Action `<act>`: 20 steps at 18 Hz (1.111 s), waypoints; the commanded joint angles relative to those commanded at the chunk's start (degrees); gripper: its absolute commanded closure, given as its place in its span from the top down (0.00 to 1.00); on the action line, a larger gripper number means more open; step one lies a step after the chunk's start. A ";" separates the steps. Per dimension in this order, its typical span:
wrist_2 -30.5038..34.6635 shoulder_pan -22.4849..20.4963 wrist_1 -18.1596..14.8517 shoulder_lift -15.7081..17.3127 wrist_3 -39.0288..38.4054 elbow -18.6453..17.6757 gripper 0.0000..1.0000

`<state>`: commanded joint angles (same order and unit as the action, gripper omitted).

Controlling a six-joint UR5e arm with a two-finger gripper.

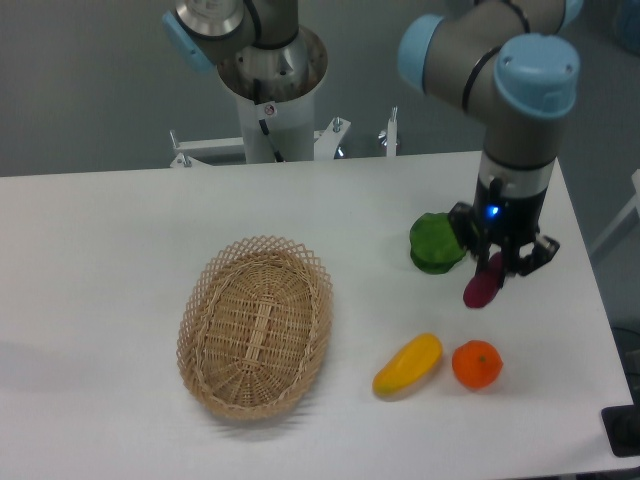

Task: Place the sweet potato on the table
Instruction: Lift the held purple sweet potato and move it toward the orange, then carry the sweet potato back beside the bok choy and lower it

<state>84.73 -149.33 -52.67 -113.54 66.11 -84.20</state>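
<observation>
Two fingers of the hand (497, 268) pinched the sweet potato (483, 286) well above the surface (120, 240); green vegetable (436, 243) at nine o'clock, orange (477, 364) at six, yellow fruit (408, 364) at seven.

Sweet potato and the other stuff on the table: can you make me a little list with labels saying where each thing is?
sweet potato: purple, in the claw, at the table's right side
claw: shut on the sweet potato
green vegetable: just left of the claw
orange: below the sweet potato
yellow fruit: left of the orange
basket: empty, left of the fruit
table: white
</observation>
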 joint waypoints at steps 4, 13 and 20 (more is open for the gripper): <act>0.00 0.10 4.94 -1.59 1.99 -1.76 0.26; 1.23 -6.14 5.47 -1.85 23.69 -6.76 0.26; 1.23 -9.04 11.97 -4.40 29.85 -10.28 0.27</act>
<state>85.96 -158.37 -40.70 -117.95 95.96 -94.48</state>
